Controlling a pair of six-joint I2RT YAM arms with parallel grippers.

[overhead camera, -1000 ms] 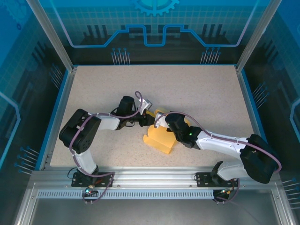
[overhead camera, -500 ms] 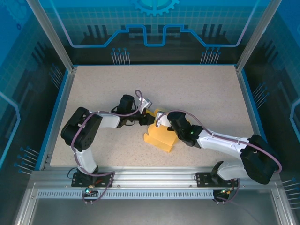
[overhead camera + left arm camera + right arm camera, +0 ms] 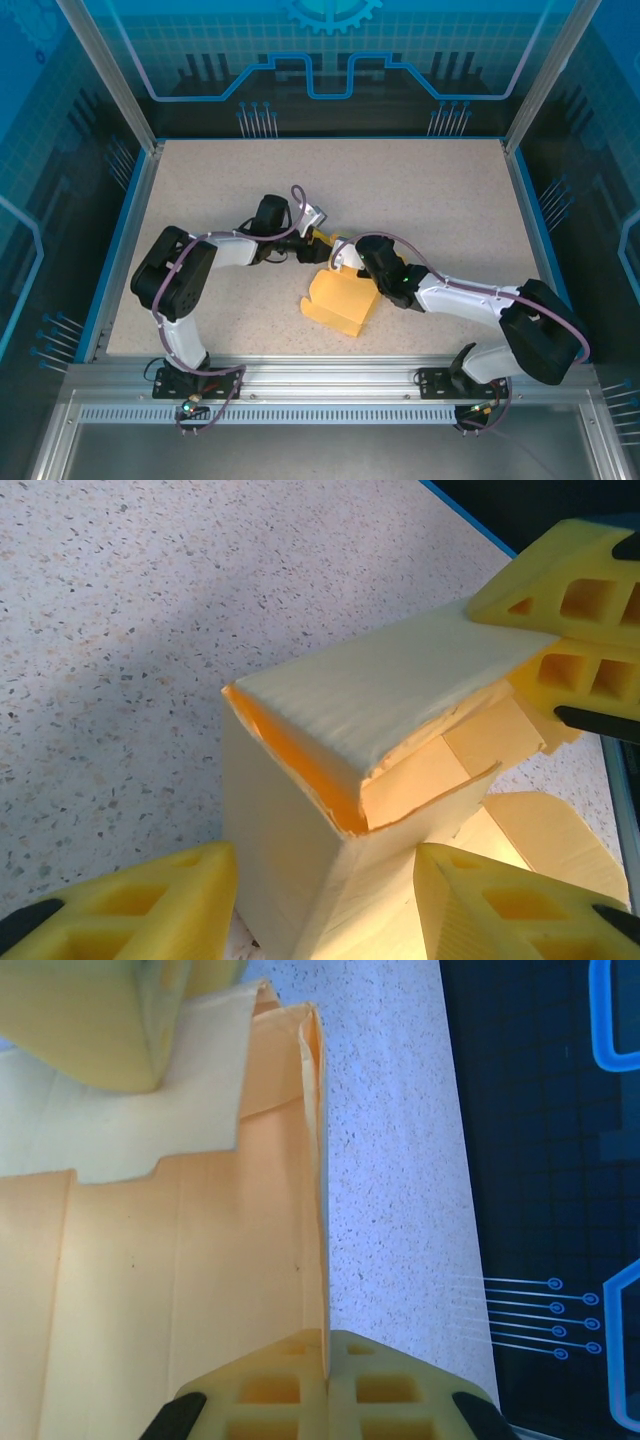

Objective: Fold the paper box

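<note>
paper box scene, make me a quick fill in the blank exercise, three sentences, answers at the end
1. The paper box lying on the table is pale ___ in colour.
2. In the right wrist view, the right gripper is ___ on a thin upright edge of the box.
3. In the left wrist view, the left gripper has its jaws ___, with one finger on each side of a corner of the box.

Missing words: yellow; shut; open
</note>
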